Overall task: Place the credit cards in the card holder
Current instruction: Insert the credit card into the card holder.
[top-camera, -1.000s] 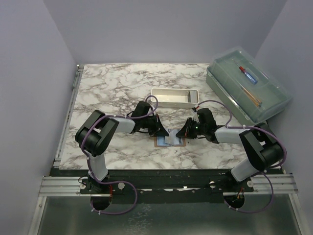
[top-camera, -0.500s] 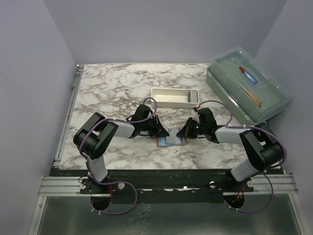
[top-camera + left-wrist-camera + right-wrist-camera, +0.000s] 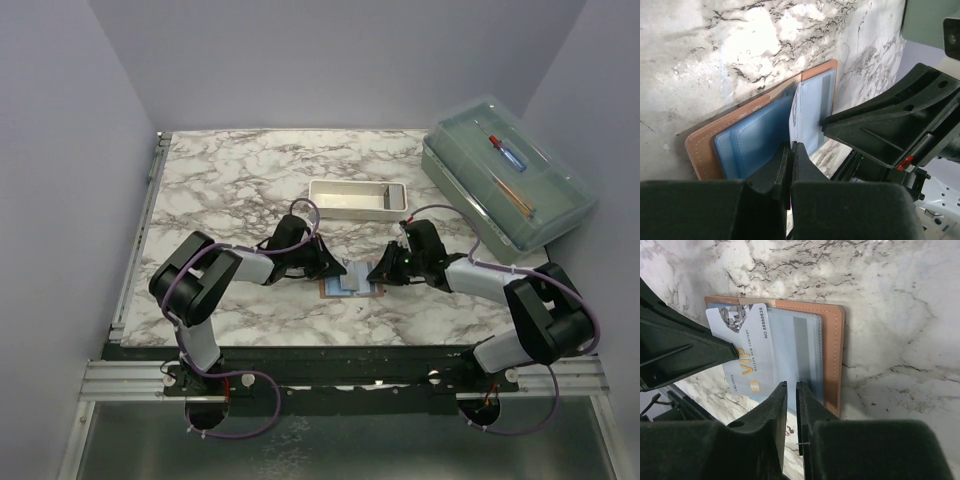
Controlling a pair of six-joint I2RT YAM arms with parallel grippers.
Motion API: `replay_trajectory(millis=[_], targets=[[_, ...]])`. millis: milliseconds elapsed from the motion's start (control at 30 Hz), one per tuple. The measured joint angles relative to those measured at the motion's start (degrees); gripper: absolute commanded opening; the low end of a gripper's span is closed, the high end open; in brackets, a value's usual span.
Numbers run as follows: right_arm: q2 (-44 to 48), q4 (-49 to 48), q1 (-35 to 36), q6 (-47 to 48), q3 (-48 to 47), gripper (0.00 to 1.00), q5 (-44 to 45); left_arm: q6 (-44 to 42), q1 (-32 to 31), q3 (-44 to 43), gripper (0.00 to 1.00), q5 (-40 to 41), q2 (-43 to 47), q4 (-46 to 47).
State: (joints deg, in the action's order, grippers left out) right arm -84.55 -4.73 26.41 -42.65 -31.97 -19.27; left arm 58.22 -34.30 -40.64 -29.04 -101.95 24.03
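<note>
Right now, card holder (image 3: 352,288): lies opened flat on the marble table (image 3: 230,180), blue-grey inside facing up and tan border showing all round. It sits near the front middle, directly between the two arms.
Credit card (image 3: 747,360): one whitish card printed "VIP" rests at a slant over the holder's inside. It overlaps a pale panel but is not pushed square into a pocket.
Panel beside the card: carries a darker stripe. Whether that is a second card already seated behind a clear window cannot be told.
Left gripper (image 3: 790,155): its jaws are pressed together at the holder's left side. The card's near edge runs into the seam between them, so it looks pinched there.
Right gripper (image 3: 791,395): low over the holder's right side, with the fingers a narrow slit apart and nothing between them.
Done so far: the holder is open, and a card has been brought to it and laid over a pocket.
Left to do: as judged, slide this card fully home, then any others. No loose cards show elsewhere on the table in the overhead view.
Further out: a white tray (image 3: 356,214) stands just behind the holder, and a clear lidded box (image 3: 505,185) sits at the far right.
</note>
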Motion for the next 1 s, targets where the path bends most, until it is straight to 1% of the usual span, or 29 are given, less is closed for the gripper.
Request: replay_trajectory(millis=[67,200,333,467,667,833,1000], targets=[[0.9,2.2,0.0,0.5,-0.6,0.26,1.0,0.1,0.1,0.0,0.0,-0.1,-0.4,0.6],[2.0,4.3,0.0,1.7,-0.8,0.26,2.1,0.2,0.0,0.0,0.0,-1.2,-0.9,1.8],[1.3,4.1,0.0,2.3,-1.1,0.25,1.6,-0.7,0.2,0.0,0.0,-3.0,-1.7,2.9],[-0.4,1.9,0.0,2.3,-1.4,0.25,-0.3,-2.0,0.2,0.0,0.0,-5.5,-2.6,3.7],[-1.8,-0.5,0.0,2.3,-1.4,0.25,-1.7,-2.4,0.4,0.0,0.0,-6.6,-3.1,4.5],[-1.6,0.2,0.0,2.2,-1.6,0.25,-1.2,-1.4,0.5,-0.2,0.0,-7.4,-3.7,4.7],[0.3,3.6,0.1,2.3,-1.7,0.26,1.6,0.0,0.5,-0.9,0.0,-8.9,-5.0,4.9]])
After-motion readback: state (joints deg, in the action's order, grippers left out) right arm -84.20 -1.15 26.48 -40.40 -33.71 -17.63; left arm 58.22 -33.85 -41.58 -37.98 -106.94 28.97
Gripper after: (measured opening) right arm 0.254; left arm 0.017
